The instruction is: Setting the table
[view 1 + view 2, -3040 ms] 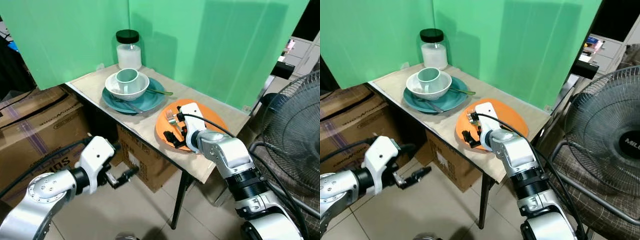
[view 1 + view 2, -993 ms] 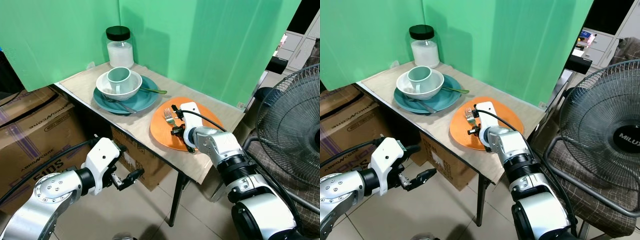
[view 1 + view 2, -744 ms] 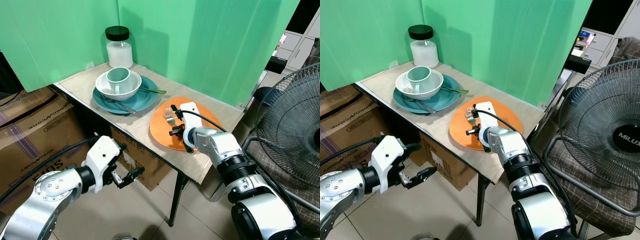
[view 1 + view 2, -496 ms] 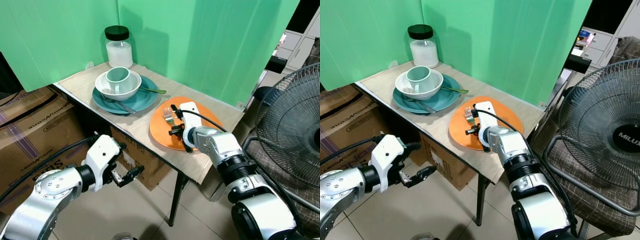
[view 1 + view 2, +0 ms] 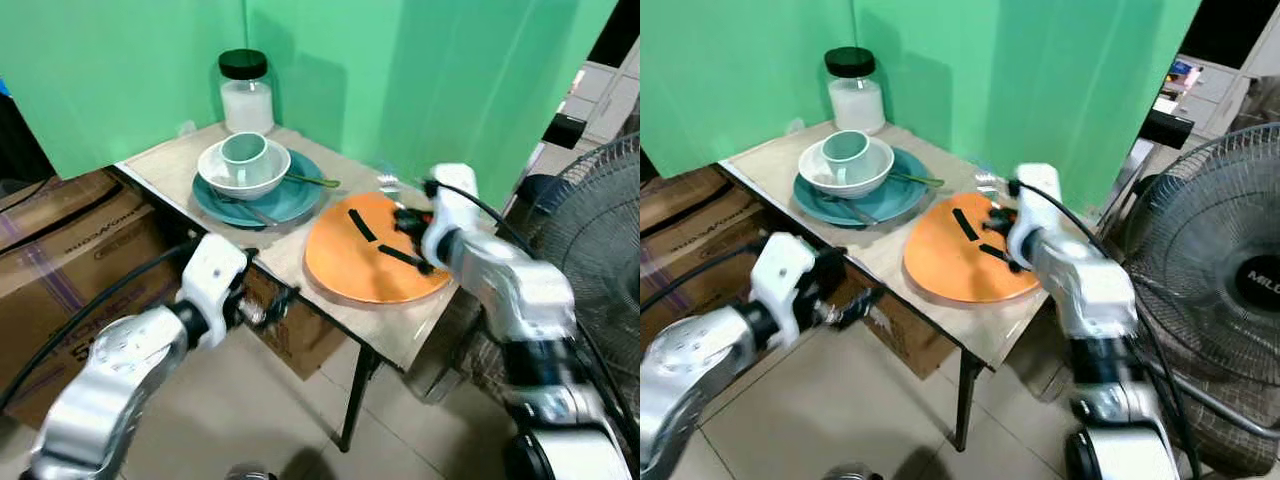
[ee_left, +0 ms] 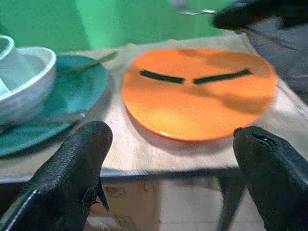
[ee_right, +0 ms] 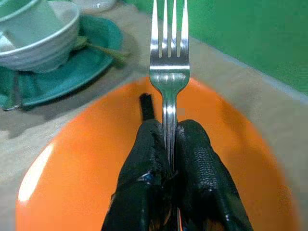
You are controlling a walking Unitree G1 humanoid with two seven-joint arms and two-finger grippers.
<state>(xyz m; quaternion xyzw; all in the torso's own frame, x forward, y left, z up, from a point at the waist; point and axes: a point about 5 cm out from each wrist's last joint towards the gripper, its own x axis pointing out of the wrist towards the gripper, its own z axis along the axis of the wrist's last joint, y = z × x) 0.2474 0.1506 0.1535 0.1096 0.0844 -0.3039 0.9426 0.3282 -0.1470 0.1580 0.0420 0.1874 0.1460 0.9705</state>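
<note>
The right end effector [image 7: 166, 144] is pinching a fork [image 7: 168, 67] above the orange plate [image 5: 370, 262], tines pointing away. The left end effector [image 6: 175, 163], fingers spread, is hovering off the counter [image 5: 290, 250] edge. Beside the plate a teal plate [image 5: 262, 200] is carrying a white bowl [image 5: 243, 170] and cup [image 5: 242, 152]; a black-lidded jar [image 5: 245, 88] is standing behind.

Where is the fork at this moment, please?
The fork is clamped in the right gripper, held in the air above the far side of the orange plate, on the robot's right of the teal plate with the bowl.
</note>
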